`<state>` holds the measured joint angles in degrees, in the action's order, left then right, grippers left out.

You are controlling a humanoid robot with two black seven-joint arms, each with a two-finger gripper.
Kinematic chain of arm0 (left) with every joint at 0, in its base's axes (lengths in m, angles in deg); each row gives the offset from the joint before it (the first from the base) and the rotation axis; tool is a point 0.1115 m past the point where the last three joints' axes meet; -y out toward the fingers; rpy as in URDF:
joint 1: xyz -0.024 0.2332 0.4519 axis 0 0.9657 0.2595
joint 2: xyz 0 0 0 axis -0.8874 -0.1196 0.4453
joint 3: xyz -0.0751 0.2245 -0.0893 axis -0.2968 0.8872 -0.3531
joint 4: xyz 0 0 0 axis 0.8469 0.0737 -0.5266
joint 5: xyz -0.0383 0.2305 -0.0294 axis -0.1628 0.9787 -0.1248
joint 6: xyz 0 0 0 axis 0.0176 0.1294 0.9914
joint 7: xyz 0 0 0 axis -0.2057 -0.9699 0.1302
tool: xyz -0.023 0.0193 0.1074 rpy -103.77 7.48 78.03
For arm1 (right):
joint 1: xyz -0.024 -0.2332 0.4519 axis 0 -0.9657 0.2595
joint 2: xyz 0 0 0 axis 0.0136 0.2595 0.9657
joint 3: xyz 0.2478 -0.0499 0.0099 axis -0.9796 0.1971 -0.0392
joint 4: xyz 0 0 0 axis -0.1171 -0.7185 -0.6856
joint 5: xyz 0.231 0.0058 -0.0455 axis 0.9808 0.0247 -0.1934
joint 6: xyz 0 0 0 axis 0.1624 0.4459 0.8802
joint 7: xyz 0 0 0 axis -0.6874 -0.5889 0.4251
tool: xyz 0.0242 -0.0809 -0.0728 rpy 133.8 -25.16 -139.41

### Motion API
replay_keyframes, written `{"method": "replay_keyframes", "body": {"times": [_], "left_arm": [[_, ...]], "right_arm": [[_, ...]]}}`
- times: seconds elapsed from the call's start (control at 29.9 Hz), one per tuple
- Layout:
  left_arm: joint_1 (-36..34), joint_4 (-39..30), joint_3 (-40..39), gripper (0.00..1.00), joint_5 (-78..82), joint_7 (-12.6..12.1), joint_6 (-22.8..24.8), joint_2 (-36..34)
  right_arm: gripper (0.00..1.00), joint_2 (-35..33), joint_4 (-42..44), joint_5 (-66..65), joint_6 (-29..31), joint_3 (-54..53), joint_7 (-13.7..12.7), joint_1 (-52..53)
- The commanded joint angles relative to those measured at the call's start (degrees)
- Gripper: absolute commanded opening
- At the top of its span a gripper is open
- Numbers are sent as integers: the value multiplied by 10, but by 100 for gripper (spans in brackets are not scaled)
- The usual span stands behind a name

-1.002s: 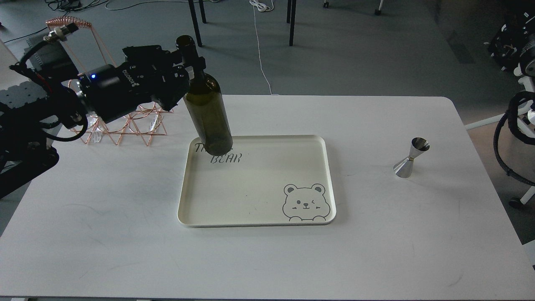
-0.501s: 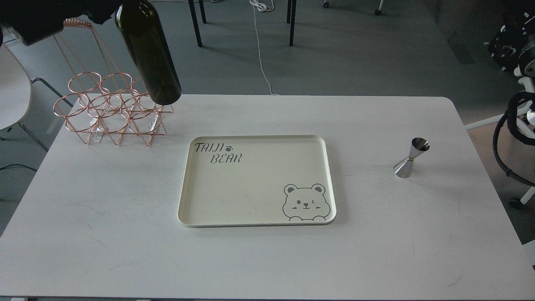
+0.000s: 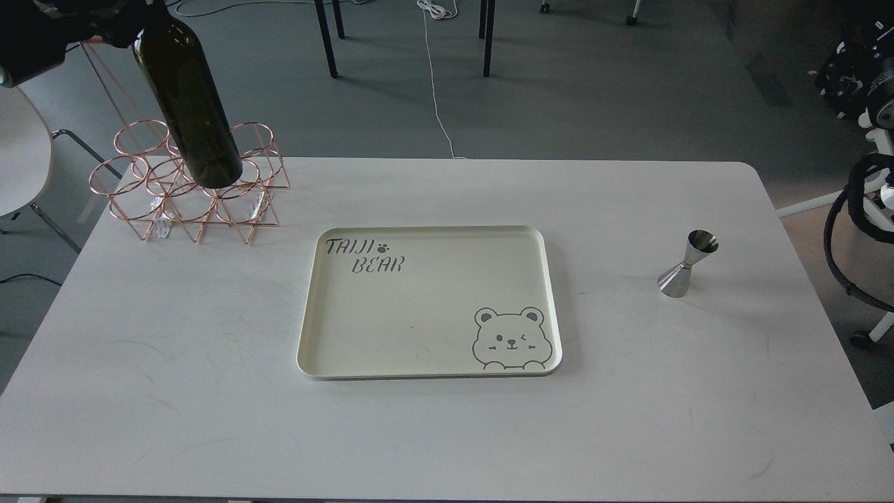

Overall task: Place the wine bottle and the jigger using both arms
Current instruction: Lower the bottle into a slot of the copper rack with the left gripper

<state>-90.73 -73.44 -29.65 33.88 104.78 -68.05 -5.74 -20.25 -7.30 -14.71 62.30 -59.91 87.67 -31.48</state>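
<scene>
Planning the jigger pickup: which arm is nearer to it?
Right. The right arm hangs just beyond the table's right edge near the jigger; the left arm is far off, top left.

A bulky matte-black left arm point(image 3: 42, 31) fills the top-left corner, details lost in shadow. At the right edge, the right arm's point(image 3: 848, 230) ribbed black cable conduit loops.

Cut off and unclear at the picture's edges

The wine bottle point(image 3: 187, 105) loses its neck and top past the upper edge, so its grip is unseen. The left arm point(image 3: 42, 31) is a dark mass in the top-left corner, its gripper out of view. The bottle's base hides part of the copper wire rack point(image 3: 140, 181).
</scene>
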Motion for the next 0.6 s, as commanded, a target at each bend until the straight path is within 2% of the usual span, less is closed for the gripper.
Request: {"method": "replay_keyframes", "body": {"times": [0.0, 0.57], "left_arm": [[3, 14, 1, 8, 0, 0, -1, 14], [5, 66, 1, 9, -2, 0, -3, 40]], "right_arm": [[96, 0, 0, 0, 0, 0, 0, 1], [96, -1, 0, 0, 2, 1, 0, 1]]}}
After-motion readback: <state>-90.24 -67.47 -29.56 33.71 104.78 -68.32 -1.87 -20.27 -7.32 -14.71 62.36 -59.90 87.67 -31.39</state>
